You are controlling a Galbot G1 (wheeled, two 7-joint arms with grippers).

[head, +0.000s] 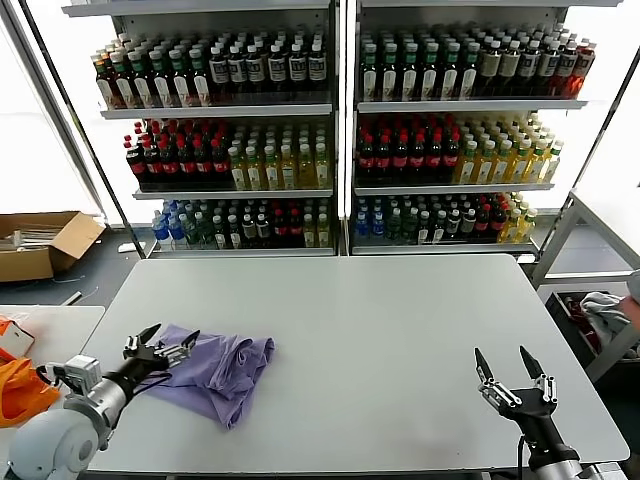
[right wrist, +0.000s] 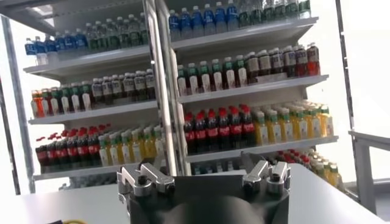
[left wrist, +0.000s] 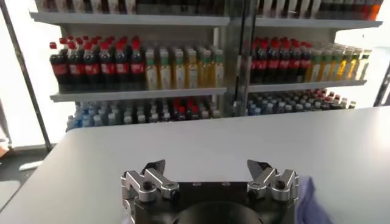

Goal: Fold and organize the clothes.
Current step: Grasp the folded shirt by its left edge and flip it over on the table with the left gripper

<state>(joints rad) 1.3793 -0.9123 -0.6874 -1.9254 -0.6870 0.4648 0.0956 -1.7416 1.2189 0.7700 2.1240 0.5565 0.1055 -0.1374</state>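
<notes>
Head view: A lavender T-shirt lies crumpled on the grey counter, in its near left part, with its long axis running from the counter's left edge toward the centre. The left end effector hovers at the shirt's left end, fingers spread apart and holding nothing; its tips sit over or just at the fabric edge, and contact cannot be confirmed. The right end effector stands at the near right of the counter, well apart from the shirt, fingers apart and empty. The left arm is clearly the nearer one. The counter to the right of the shirt and behind it is open room for spreading. Orange fabric lies off the counter's left edge, and drink shelves stand behind the counter.

Left wrist view: The left end effector shows both fingers wide apart with nothing between them. A corner of the lavender shirt shows just beside one finger. Bare counter extends ahead to the far edge.

Right wrist view: The right end effector is open and empty, facing the shelves. No shirt is visible here.
</notes>
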